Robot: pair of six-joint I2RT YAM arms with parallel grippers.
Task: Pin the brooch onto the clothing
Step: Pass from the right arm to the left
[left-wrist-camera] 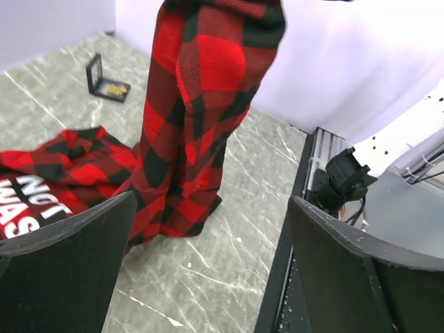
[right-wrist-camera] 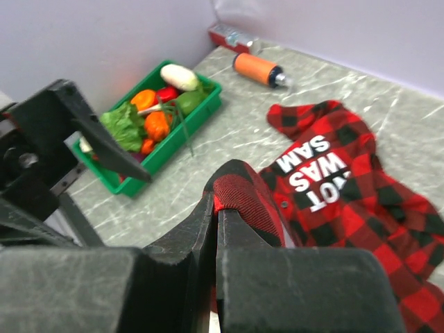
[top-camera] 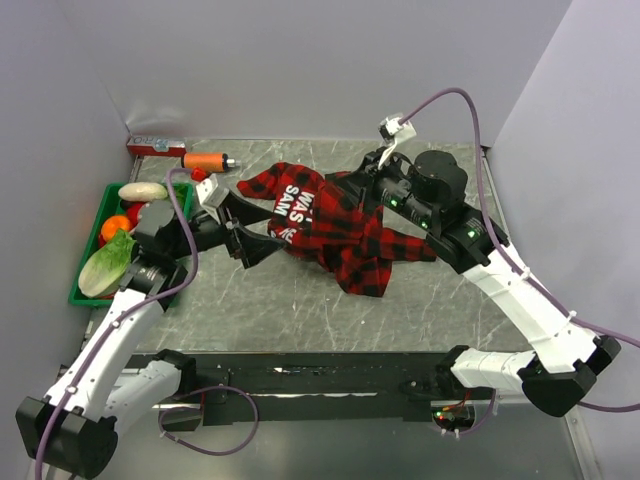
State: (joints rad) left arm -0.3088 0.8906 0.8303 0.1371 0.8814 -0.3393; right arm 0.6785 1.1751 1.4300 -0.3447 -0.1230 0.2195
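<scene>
the shirt [top-camera: 345, 228] is matt woven cloth with flat white print. the table [top-camera: 300, 315] looks like smooth veined stone, faintly shiny. the bin [right-wrist-camera: 177, 142] is glossy green plastic. the left fingers [left-wrist-camera: 62, 270] are matt black, slightly grainy.

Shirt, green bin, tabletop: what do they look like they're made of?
Shirt: soft woven cloth, matte, likely flannel. It folds and drapes, and the white lettering looks printed.
Green bin: moulded plastic, judging by its slight sheen and thin rigid walls.
Tabletop: smooth, grey marble pattern with white veins. It could be stone or printed laminate; I cannot tell which.
</scene>
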